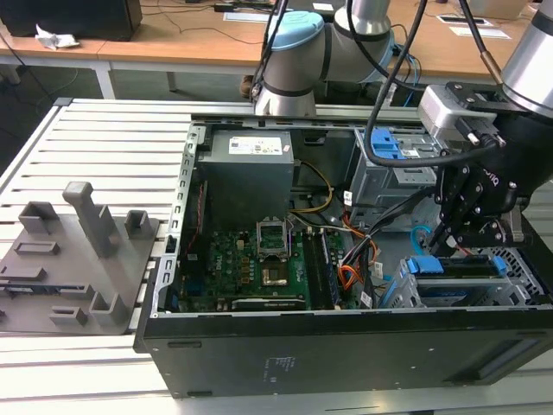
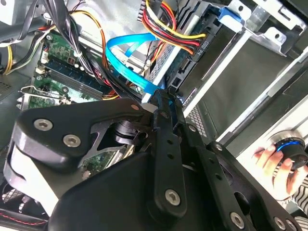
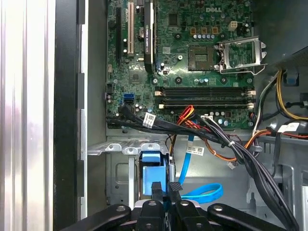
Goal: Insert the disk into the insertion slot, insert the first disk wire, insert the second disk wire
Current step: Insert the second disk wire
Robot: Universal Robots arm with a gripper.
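**Blue wire pinched at the disk, beside the motherboard**

The pincer [image 3: 164, 189] hangs low inside the open computer case, to the exterior view's right of the green motherboard [image 1: 251, 259]. Its fingertips [image 2: 162, 98] are pressed close together and appear to pinch the end of the blue flat wire [image 2: 126, 57], which loops back toward the motherboard.

The disk [image 1: 456, 267] lies on that same side of the motherboard, near the case's front wall. It sits in the insertion slot [image 1: 521, 270], a silver cage with perforated walls. From how it lies, the disk looks already seated.

The disk shows as a flat grey body framed by a bright blue plastic carrier. I judge it dense and stiff, and sensitive to knocks. The carrier's edges are the safer hold, not the drive's faces.

The wire is a thin, glossy blue ribbon. It is likely very light and limp along its length, so it would sag or twist if held mid-span. Its plug end should be stiff plastic, small and fairly slippery. The plug is the place to grip, squarely, since a tilted plug could strain the contacts.
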